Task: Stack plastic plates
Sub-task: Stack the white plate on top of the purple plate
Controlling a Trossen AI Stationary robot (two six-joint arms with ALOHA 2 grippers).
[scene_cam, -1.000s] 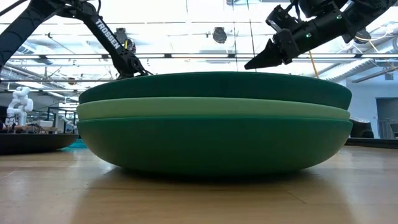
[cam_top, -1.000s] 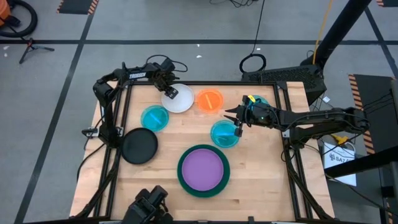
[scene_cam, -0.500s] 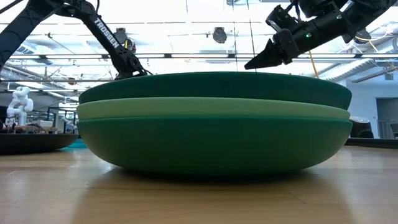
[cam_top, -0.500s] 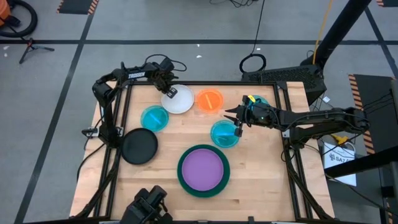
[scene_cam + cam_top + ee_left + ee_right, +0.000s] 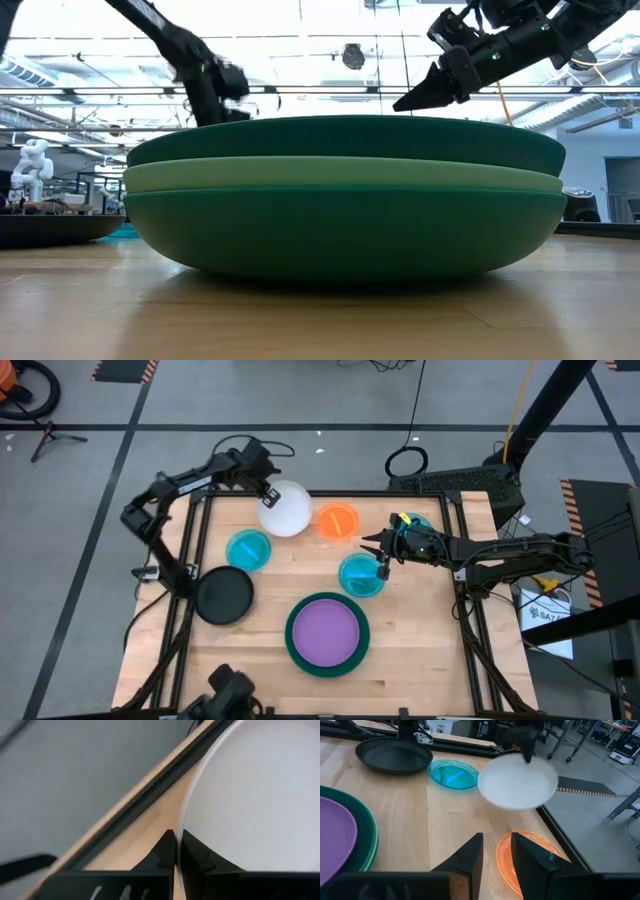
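The left gripper (image 5: 266,493) is pinched tight on the far-left rim of the white plate (image 5: 284,508), carrying it clear of the table's far edge. The purple plate (image 5: 325,631), atop the green stack (image 5: 296,651), lies well toward the front and to the right of it. The right gripper (image 5: 371,544) waits, fingers slightly parted and empty, between the orange plate (image 5: 337,519) and a cyan plate (image 5: 360,575).

Light wooden table (image 5: 420,650) with black rim — grey floor (image 5: 90,540) marked by dark tape lines, coiled black cable (image 5: 406,462) beyond.
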